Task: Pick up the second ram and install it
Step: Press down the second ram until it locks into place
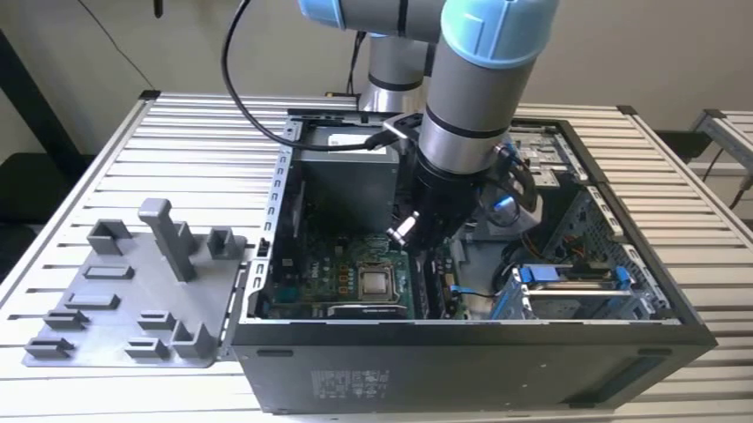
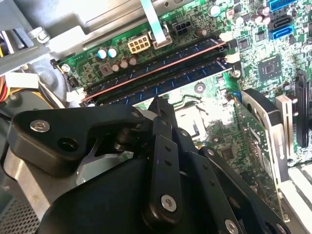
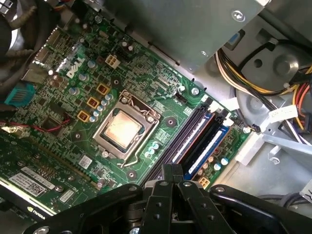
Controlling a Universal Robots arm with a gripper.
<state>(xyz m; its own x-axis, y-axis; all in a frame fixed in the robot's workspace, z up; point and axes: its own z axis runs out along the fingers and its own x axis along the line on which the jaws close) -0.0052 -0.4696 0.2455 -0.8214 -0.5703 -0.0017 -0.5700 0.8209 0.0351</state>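
**A:** What's the big picture?

**B:** A slatted silver metal table (image 1: pixel 118 159) carries an open black computer case (image 1: pixel 471 361). In the exterior view, a flat grey plastic tray with upright posts (image 1: pixel 106 308) lies just beside the case on the left. The grey-and-blue robot arm (image 1: pixel 471 115) reaches down into the case.

**A:** And inside?

**B:** A green motherboard (image 3: pixel 151 68) with a square silver processor chip (image 3: pixel 122 129) in its socket. Long black and blue memory slots (image 3: pixel 214 131) run beside that socket.

**A:** Where's the black gripper (image 2: pixel 158 103)?

**B:** Low over those slots. In both wrist views its fingers (image 3: pixel 163 178) are drawn together at the tip, with no gap showing between them.

**A:** Is it holding anything?

**B:** Nothing shows between the fingers. A stick that thin, seen edge-on, I can rule out too.

**A:** So where's the second ram (image 2: pixel 195 73)?

**B:** In the second wrist view, a long dark strip sits along the slot right at the fingertips, next to a neighbouring slot whose top edge catches reddish light. I can't tell whether it's pressed fully home, or whether the end clips are closed.
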